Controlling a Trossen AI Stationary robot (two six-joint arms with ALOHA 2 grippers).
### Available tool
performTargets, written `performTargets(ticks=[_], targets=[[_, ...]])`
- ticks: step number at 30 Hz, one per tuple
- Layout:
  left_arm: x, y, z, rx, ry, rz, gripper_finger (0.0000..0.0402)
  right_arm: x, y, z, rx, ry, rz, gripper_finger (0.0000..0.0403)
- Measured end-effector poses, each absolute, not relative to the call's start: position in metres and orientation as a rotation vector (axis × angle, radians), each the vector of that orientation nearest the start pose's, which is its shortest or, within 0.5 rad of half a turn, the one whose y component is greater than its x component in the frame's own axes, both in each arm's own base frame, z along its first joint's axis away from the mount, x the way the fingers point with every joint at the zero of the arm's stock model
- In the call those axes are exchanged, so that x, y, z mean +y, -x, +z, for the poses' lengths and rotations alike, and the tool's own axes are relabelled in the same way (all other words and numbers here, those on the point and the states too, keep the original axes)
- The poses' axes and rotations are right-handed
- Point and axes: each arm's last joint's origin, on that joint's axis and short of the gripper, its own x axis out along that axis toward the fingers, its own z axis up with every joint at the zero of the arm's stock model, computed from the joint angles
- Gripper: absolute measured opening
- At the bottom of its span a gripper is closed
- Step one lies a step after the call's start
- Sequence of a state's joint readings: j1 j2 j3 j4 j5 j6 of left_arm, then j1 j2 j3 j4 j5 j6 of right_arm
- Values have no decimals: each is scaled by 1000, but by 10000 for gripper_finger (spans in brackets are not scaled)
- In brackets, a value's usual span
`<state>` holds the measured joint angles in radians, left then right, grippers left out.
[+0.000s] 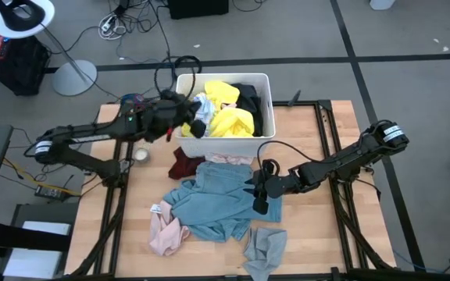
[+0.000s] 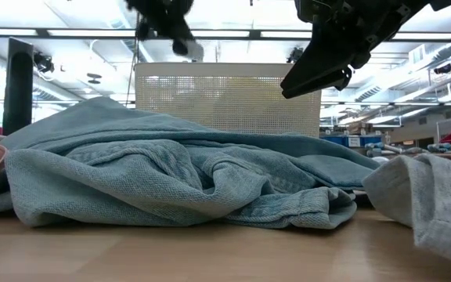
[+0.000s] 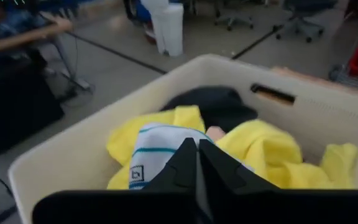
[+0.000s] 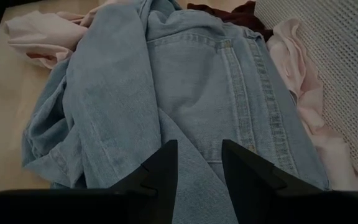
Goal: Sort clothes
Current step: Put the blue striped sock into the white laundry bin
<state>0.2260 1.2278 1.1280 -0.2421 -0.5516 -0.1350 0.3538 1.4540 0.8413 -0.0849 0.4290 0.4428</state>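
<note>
The light blue denim garment (image 1: 213, 199) lies spread on the wooden table (image 1: 311, 250), directly under and in front of the right gripper (image 1: 259, 194), which hovers over the garment's right edge with its fingers parted to a medium gap and nothing between them. In the right wrist view the denim (image 4: 185, 93) stretches away from the fingers, its long axis with the button seam running forward alongside the white perforated plastic bin (image 1: 184, 139). So I judge the right arm is the nearer one for this piece, and a straight descent would meet the cloth.

The left gripper (image 1: 198, 125) is over the bin, its fingers almost together and, as far as the left wrist view shows, holding a white piece with teal stripes (image 3: 157, 149); below it lies the bright yellow cloth.

Around the denim are a salmon pink garment (image 1: 166, 236) at its near left corner, a grey cloth (image 1: 266, 250) near the front edge, and a maroon piece (image 1: 184, 164) beside the bin. Nothing hard stands in the way; only the pink fabric (image 4: 303, 74) partly touches the denim and may come up with it
</note>
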Motion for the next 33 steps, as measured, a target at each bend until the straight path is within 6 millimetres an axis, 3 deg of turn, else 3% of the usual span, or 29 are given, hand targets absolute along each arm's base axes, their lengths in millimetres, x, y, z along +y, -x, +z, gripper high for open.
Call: performTargets(ticks=[7,13,17,22,28,33], targets=[[100,-258,344,340,141,672,68,90,-277,204,643,-155,-216,126],[101,-256,342,362,166,657,120,89,-275,199,651,-154,-218,126],[98,-253,340,384,218,642,128,89,-275,199,650,-154,-218,126],[65,-248,352,366,156,511,126,90,-275,199,658,-163,-199,126],[17,-232,367,325,89,480,120,90,-275,199,660,-164,-196,126],[-24,-221,365,357,72,416,120,90,-276,200,653,-165,-193,126]])
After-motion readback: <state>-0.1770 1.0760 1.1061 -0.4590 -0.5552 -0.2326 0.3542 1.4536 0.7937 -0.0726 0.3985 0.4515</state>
